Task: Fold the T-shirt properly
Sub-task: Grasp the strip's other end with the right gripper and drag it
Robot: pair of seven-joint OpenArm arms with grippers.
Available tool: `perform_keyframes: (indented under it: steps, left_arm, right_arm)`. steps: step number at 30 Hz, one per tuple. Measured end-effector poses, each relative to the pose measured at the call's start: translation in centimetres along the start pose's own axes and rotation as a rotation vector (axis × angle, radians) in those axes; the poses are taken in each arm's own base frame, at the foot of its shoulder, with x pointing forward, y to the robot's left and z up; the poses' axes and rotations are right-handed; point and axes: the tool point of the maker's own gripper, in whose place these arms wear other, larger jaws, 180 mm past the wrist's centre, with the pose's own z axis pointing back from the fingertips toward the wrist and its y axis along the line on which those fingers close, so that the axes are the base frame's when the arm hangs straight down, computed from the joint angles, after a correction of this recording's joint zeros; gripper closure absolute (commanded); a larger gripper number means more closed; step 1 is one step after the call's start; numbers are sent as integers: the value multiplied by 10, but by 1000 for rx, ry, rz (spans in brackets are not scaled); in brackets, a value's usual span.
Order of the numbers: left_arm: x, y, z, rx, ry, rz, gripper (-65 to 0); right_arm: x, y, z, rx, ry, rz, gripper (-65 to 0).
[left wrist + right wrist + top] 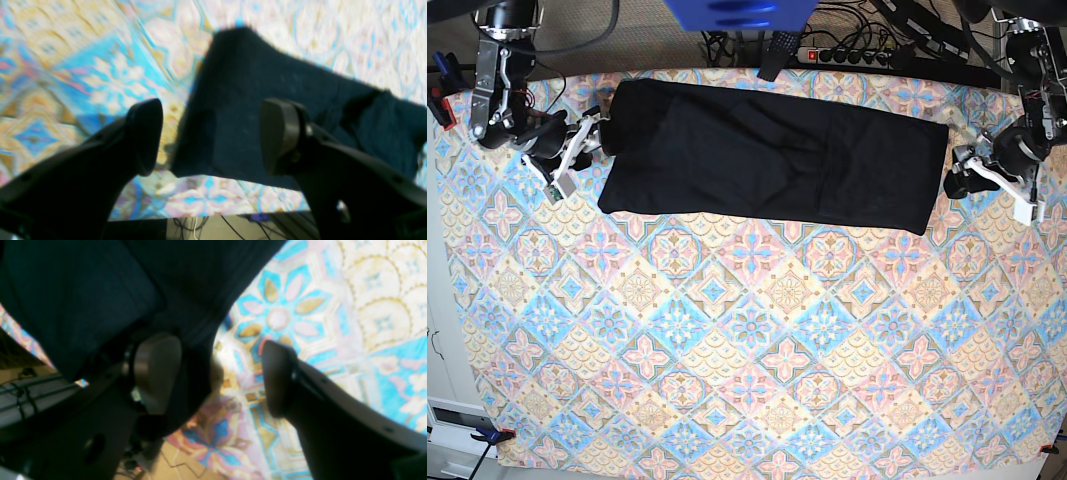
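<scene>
The T-shirt [767, 155] lies as a long black band across the far side of my desk [727, 350], its long axis running side to side between my two arms. My right jaws [599, 133] stand wide and empty at one short end, with one finger over the cloth's edge. My left jaws [955, 172] also stand wide and empty, just beside the opposite short end. Each arm is nearest its own end. There are no containers in view.
</scene>
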Motion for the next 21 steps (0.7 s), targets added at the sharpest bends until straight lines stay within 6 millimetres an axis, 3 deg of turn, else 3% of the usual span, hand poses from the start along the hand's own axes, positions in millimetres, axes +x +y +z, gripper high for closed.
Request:
perform_keyframes:
  steps: [4, 7, 12, 21]
  left_arm:
    - [0, -4, -1, -14, -3, 1, -446]
    - [1, -2, -1, -6, -6, -4, -446]
    - [1, -3, -1, -11, -7, -1, -446]
    - [2, -3, 0, -9, -7, -4, -446]
  right_arm:
    - [-19, 12, -16, 44, 32, -63, -397]
    - [-20, 14, -24, 65, 11, -114, -397]
    - [1, 14, -34, 87, -26, -127, -397]
    - [3, 31, -44, 123, -41, -141, -394]
